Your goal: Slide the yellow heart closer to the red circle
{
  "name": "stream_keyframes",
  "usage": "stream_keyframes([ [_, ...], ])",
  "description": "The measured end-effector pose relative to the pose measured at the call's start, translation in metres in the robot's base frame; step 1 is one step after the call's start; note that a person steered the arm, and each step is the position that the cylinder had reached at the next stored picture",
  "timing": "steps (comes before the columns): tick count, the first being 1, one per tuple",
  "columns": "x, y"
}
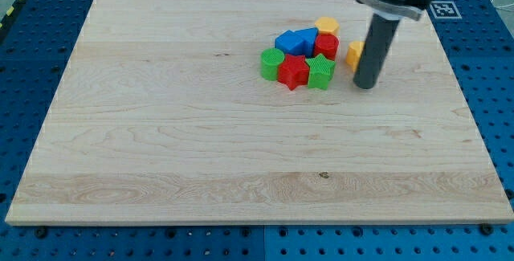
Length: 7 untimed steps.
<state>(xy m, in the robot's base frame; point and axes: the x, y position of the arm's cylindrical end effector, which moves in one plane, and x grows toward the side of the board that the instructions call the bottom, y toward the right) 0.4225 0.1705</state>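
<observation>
A red circle block (326, 46) stands at the right side of a tight cluster in the upper right of the wooden board (161, 132). A yellow block (353, 52), partly hidden behind my rod, lies just right of the red circle with a small gap; it looks like the heart. A second yellow block (327, 26), pentagon-like, touches the red circle from the view's top. My tip (365, 85) rests on the board just right of and below the hidden yellow block, close to or touching it.
The cluster also holds a blue cube (289, 42) and another blue block (307, 39), a green circle (271, 63), a red star (294, 72) and a green star (320, 71). The board's right edge (466, 92) is well away from the tip.
</observation>
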Motion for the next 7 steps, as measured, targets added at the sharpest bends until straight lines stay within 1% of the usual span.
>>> stream_keyframes([
  [1, 0.0, 0.03],
  [2, -0.013, 0.039],
  [3, -0.034, 0.036],
  [4, -0.042, 0.02],
  [7, -0.044, -0.027],
])
